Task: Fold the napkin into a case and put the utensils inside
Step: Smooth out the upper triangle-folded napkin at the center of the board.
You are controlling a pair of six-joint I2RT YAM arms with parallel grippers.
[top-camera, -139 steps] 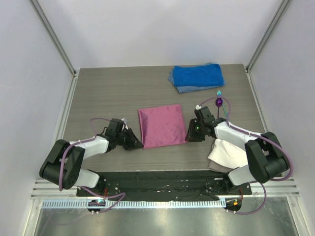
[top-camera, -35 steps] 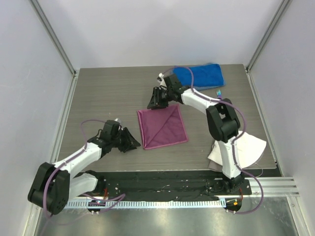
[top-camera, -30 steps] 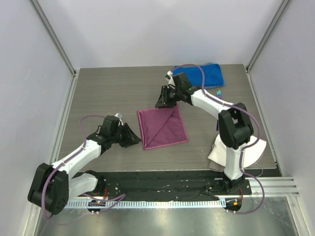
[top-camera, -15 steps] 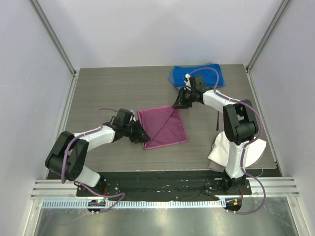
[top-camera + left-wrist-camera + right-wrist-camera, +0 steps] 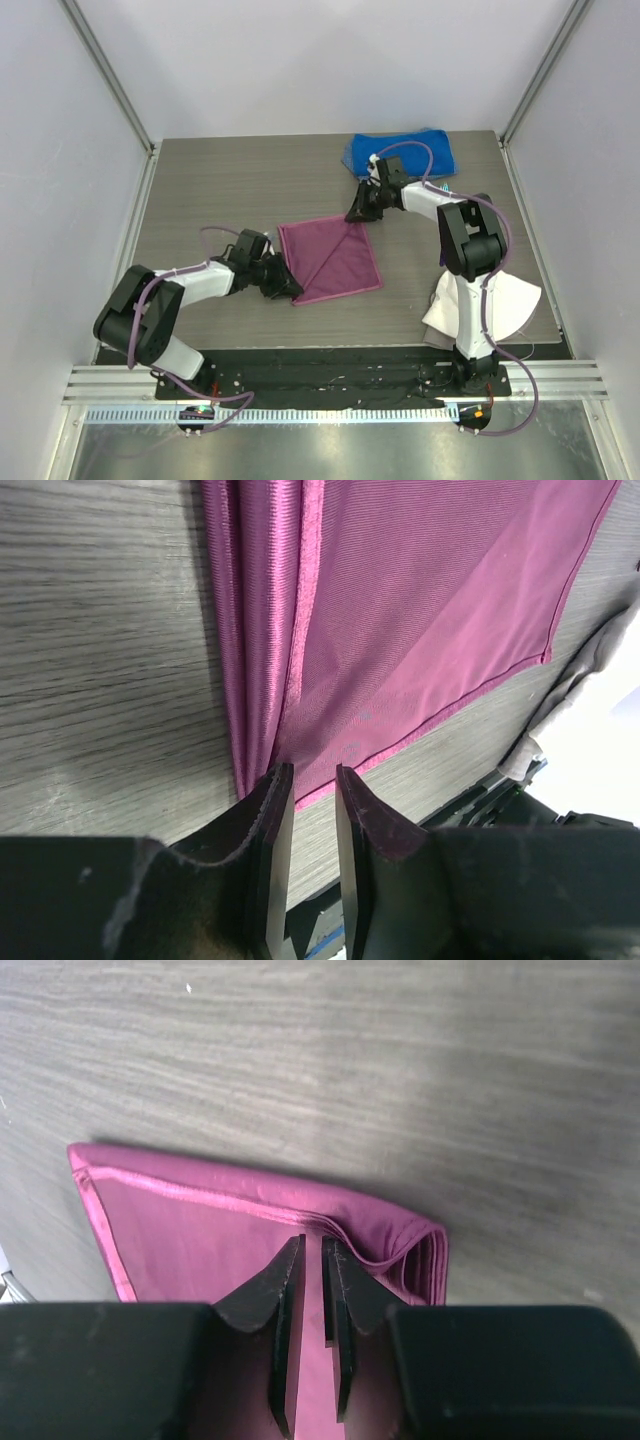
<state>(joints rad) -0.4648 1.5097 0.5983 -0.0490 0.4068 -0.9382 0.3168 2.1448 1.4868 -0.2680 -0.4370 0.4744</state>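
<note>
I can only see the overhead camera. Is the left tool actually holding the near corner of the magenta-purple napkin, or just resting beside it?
Observer: Not holding, it seems. In the left wrist view the left tool is partly open at the corner of the thin magenta-purple fabric napkin, whose edge bunches into pleats at the tips.
Operator: And the other one?
Observer: Its wrist view shows the right tool nearly shut at the far folded edge. Whether it grips cloth I cannot tell.
Operator: One layer there?
Observer: No, several stacked layers show at that corner.

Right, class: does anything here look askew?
The napkin lies skewed on the table, its near-left corner bunched into pleats at the left gripper. A white cloth sprawls at the near-right edge.
</note>
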